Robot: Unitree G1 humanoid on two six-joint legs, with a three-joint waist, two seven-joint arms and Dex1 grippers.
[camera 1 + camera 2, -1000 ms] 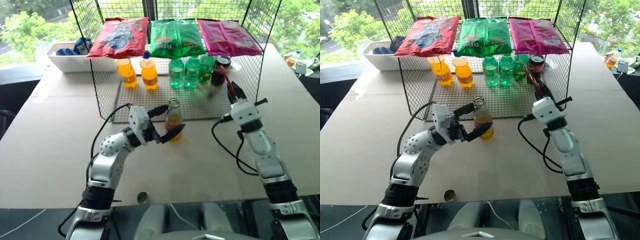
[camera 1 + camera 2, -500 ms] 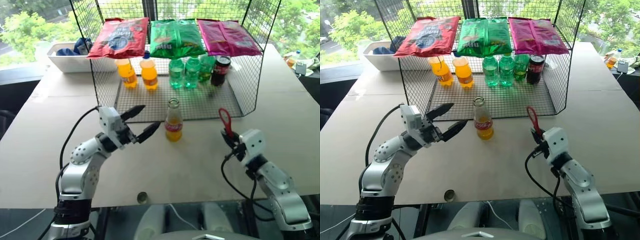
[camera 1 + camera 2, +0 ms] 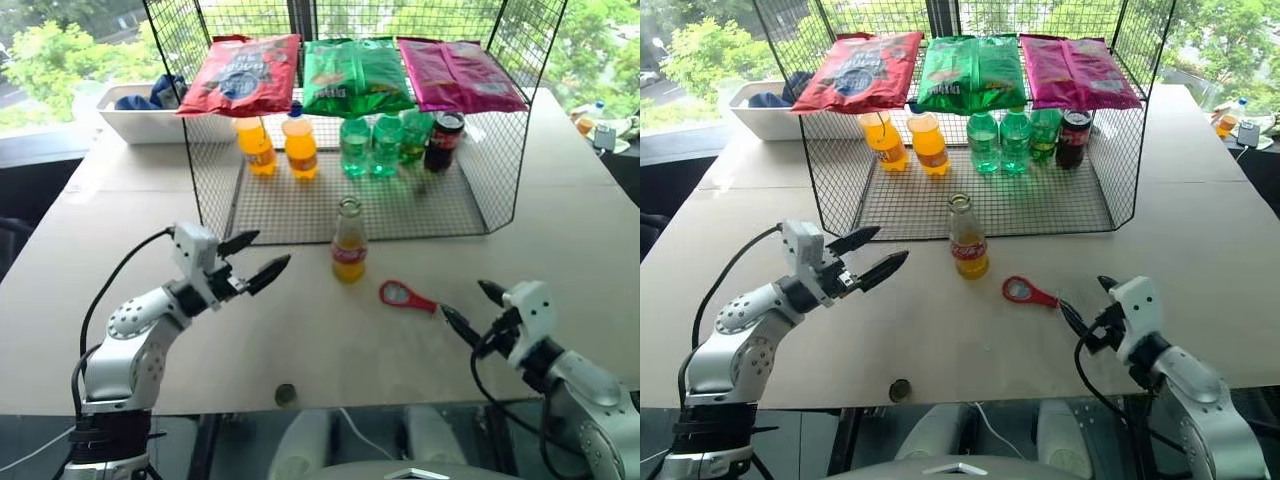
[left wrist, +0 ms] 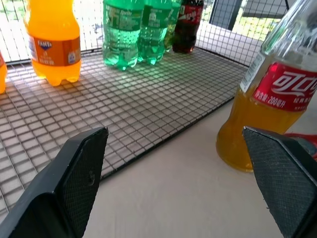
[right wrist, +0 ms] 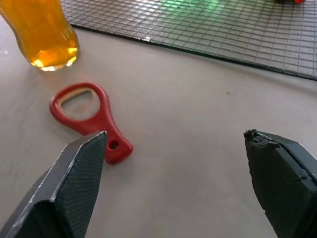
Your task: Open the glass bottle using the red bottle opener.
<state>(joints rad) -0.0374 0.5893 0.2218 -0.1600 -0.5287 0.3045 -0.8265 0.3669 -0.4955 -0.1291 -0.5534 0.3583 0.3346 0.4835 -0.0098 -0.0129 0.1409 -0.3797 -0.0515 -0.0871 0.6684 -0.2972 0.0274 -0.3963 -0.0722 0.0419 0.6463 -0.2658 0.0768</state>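
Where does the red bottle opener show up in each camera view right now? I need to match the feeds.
Left eye view: the red bottle opener lies flat on the table, right of the glass bottle.
Right eye view: same spot, between the bottle and the right claw.
Left wrist view: a red sliver behind the bottle's base, too little to be sure.
Right wrist view: near one claw finger, ring end toward the bottle.
Shared landmark: the glass bottle.

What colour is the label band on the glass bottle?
Red with white lettering, clearest in the left wrist view on the glass bottle.
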